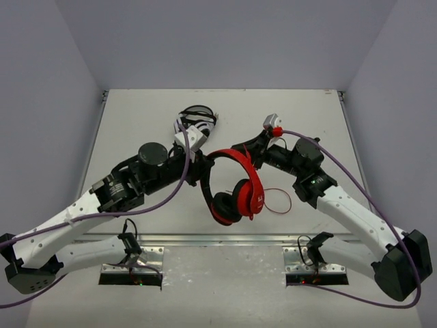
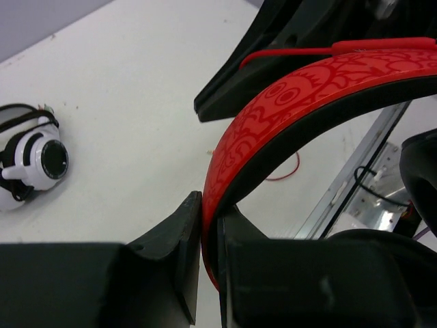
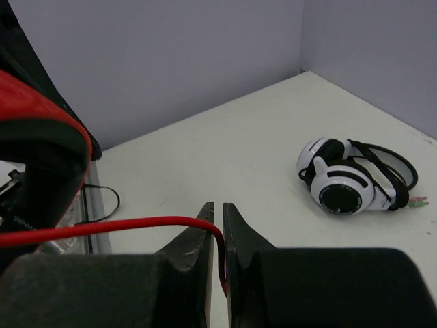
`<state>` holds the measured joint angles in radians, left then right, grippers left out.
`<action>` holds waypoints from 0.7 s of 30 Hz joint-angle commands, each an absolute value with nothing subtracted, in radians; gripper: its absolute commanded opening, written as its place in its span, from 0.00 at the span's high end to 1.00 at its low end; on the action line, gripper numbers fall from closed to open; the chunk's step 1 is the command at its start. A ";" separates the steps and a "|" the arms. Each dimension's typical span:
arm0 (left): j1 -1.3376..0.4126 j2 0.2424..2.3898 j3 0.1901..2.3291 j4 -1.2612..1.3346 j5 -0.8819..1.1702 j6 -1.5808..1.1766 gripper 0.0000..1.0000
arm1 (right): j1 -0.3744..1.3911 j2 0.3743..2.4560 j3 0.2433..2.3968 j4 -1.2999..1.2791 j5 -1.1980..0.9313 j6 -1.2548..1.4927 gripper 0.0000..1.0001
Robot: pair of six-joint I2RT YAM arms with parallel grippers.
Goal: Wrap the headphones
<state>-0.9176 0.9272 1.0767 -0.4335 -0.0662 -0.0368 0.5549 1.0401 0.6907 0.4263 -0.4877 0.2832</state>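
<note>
The white table (image 1: 136, 116) fills most of the top view. Two arms reach in over it from the near edge. The left arm (image 1: 82, 212) comes in from the left, and the right arm (image 1: 355, 212) comes in from the right. Their tips are close to each other near the middle of the table.

The red headphones (image 1: 247, 195) hang in the air between the two arms, above the middle of the table. The band (image 2: 307, 89) is on top, red outside and black inside. The two ear cups (image 1: 225, 205) hang below it, close together, with black pads.

The white headphones (image 1: 194, 123) lie flat on the far part of the table, just behind the left arm's tip. Nothing touches them.

The left gripper (image 2: 208, 212) is clenched on the red band. One black finger is on each side of it, and both press on it near one end.

The right gripper (image 3: 218, 212) is nearly closed, with only a thin slit between its fingers. The cord (image 3: 123, 223) runs in from the left and goes down into that slit, so this gripper is pinching the cord. Some cord lies in a loose loop on the table under the right arm.
</note>
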 commanded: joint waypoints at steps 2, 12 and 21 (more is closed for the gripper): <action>-0.931 0.868 1.189 -0.249 -0.009 -0.143 1.00 | 0.549 1.077 0.657 0.670 -0.546 0.393 0.90; -0.931 0.850 1.256 -0.108 -0.070 -0.308 1.00 | 0.549 1.278 0.621 1.103 -0.656 0.636 0.88; -0.931 0.917 1.310 -0.035 -0.501 -0.442 1.00 | 0.558 1.454 0.594 1.335 -0.696 0.807 0.99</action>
<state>-0.9226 0.9001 1.2396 -0.1802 -0.2771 -0.3355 0.5533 1.4487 0.6014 1.1702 -0.6708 0.7246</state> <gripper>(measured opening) 0.088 0.015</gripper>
